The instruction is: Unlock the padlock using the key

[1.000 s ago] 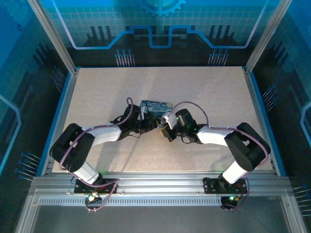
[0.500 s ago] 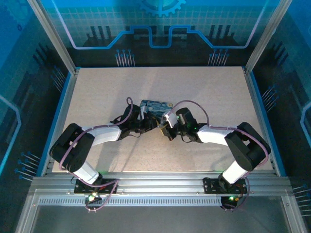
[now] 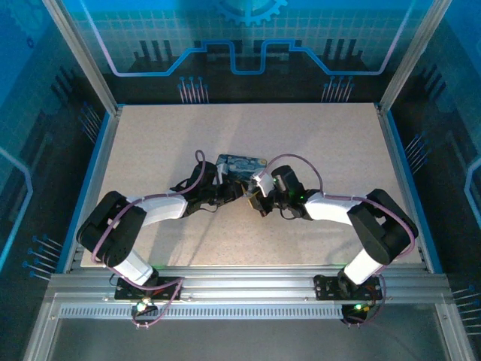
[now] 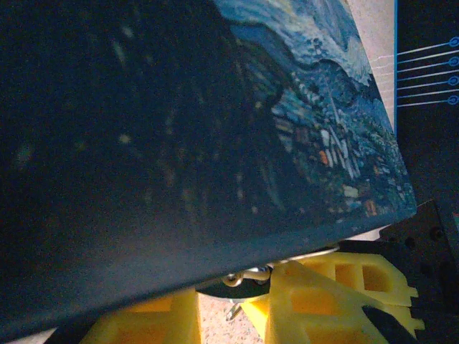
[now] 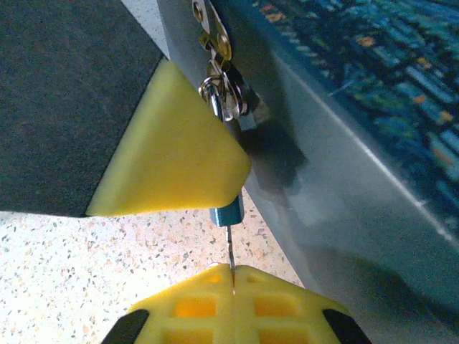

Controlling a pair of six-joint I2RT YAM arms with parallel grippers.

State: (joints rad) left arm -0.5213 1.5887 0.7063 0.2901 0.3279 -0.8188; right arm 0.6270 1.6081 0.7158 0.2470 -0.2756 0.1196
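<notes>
The dark-blue rectangular tin box with the starry-night print [image 3: 242, 162] sits mid-desk, lying flat with its printed lid up, and its front wall faces the two arms. The tiny bluish padlock [image 5: 224, 97] hangs from the small brass hasp [image 5: 215, 36] and can be reached from below. The speckled beige desk [image 3: 316, 143] shows around it.

The right jaws are closed tight on the very small thin metal key [image 5: 228, 213]. Its flat head is pinched edge-on in the seam between the two yellow fingertips [image 5: 193, 304]. Its thin metal blade runs up to the padlock's bluish body, in line with the lock's underside, as an insertion would need. The padlock's body is partly hidden behind a yellow finger [image 5: 172, 150] of the left jaws.

The left jaws stand narrow, one finger either side of the padlock, apparently to keep it from swinging away as the key pushes in. In the left wrist view, the lock's metal lies just beside the right-hand finger [image 4: 323, 301], but the box wall shadows the gap. I cannot tell whether they actually pinch it.

Both arms are stretched low and forward. The left arm [image 3: 161, 207] and the right arm [image 3: 331, 207] bend inward from their bases, and their wrists meet almost nose to nose at the box's near edge.
</notes>
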